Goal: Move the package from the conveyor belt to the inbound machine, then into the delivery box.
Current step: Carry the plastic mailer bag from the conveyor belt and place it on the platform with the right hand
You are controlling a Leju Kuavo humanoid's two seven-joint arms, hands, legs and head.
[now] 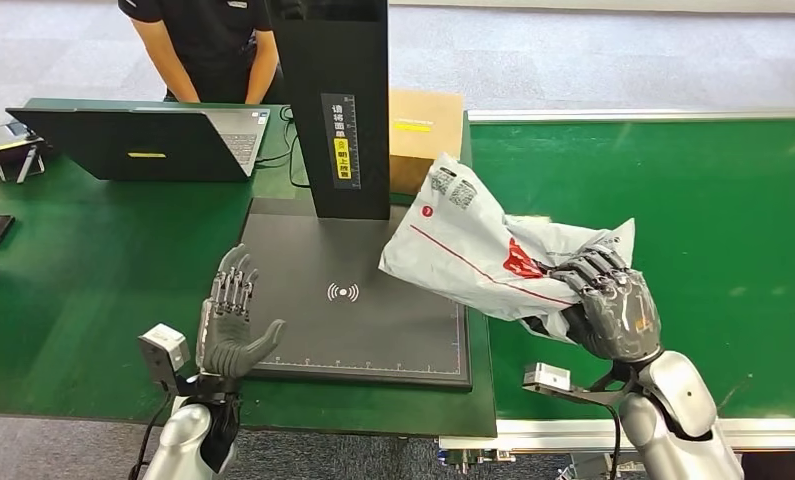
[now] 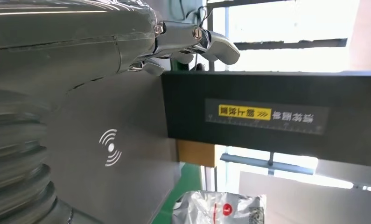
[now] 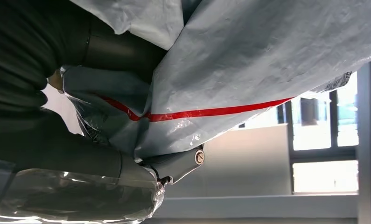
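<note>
Watching from above, here's the rundown, big stuff first:

surface: green top [image 1: 93, 290], with a person sitting at the far side behind a laptop [image 1: 143, 140].

conveyor belt: the green belt [image 1: 713, 200] runs along the robot's right, package already off it.

inbound machine: black scan plate [image 1: 303, 270] with a tall black post [image 1: 338, 100] at its back, cardboard box [image 1: 425, 135] just behind that.

package: white poly mailer [image 1: 463, 245] with a red stripe, in the air and tilted, its free end hanging over the plate's right edge, not resting on it from what I can see.

right hand: the right hand [image 1: 608, 300] has its fingers wrapped tight around the crumpled near end of the bag.

left hand: the left hand [image 1: 235, 325] is spread, holding nothing, hovering at the plate's left edge.

step: I'd say mid-transfer, belt to machine.

next: probably needs to swing further left and lower the bag flat onto the plate, label facing the scanner.
</note>
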